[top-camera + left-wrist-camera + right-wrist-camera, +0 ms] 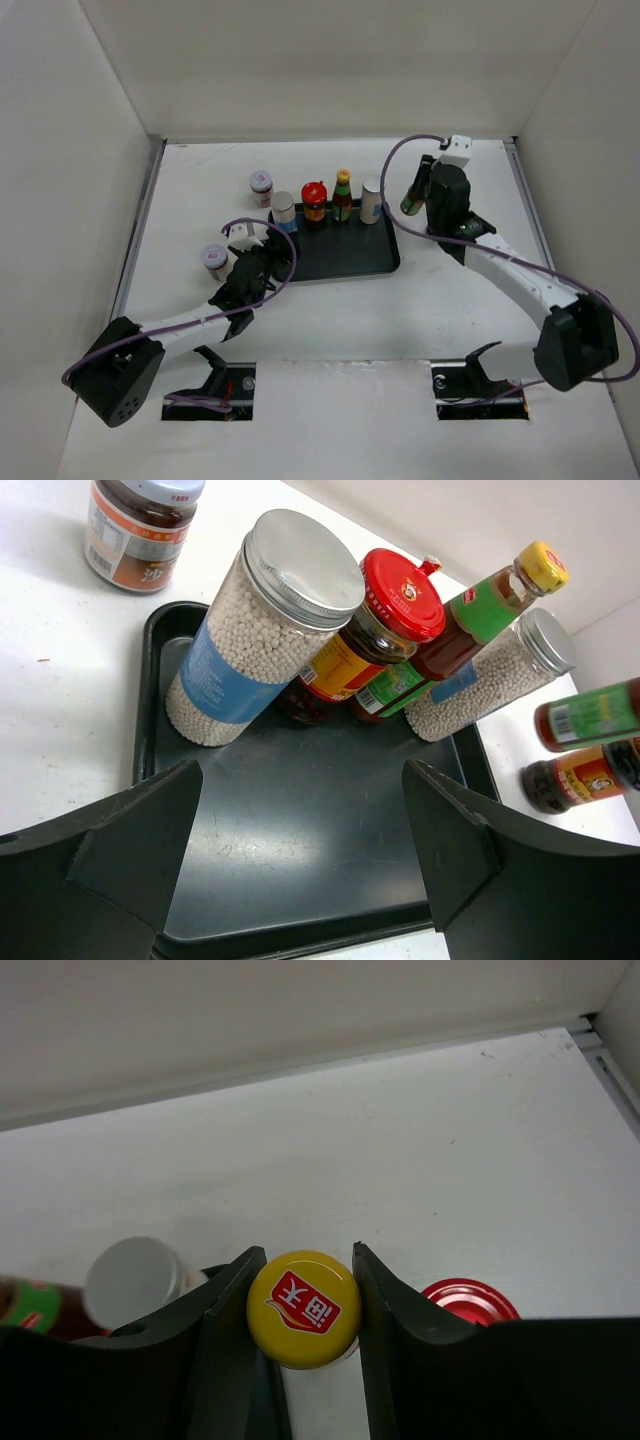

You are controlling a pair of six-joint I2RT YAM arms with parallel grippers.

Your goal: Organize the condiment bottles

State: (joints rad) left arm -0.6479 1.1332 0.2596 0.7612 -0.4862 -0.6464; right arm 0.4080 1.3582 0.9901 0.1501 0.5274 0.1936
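**Tray**: black, rectangular, flat on a white table.

**In tray, back edge, left to right:** left shaker, red jar, bottle, right shaker. All upright in a close row.

**Off tray:**
- Far white jar: just behind the tray's back-left corner.
- Near white jar: left of the tray, apart from it.
- Second red jar: on the table right of the tray.
- Held bottle: right of the tray's back-right corner, above the second red jar.

**Right gripper**: fingers pinch the held bottle's yellow cap from both sides.

**Left gripper**: fingers spread, nothing between them, at the tray's left edge.
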